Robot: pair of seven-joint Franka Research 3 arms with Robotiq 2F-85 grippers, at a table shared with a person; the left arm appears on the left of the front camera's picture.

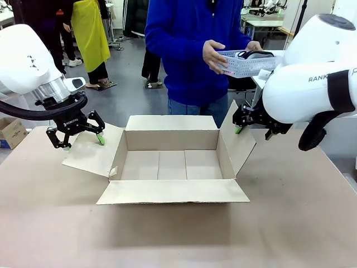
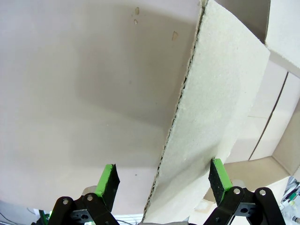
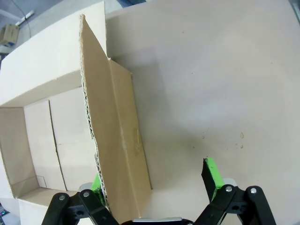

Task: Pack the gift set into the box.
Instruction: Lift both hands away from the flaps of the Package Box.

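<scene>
Two grippers stand with jaws apart, each straddling a side flap of the box (image 1: 172,139). The left gripper (image 2: 164,174) has the left flap (image 2: 211,103) between its green pads (image 2: 108,176), unclamped. The right gripper (image 3: 154,180) brackets the right flap (image 3: 117,136) the same way.

The step looks like holding the flaps splayed outward. To do it well, close gently on each flap's free edge. Pull evenly away from the box's middle so the box does not slide on the table (image 1: 167,240).

Count: one box with four flaps folded out and nothing inside. One white basket (image 1: 245,66) carrying a black item (image 1: 255,54) is held in a person's hand (image 1: 215,56), above and beyond the box's far side.
</scene>
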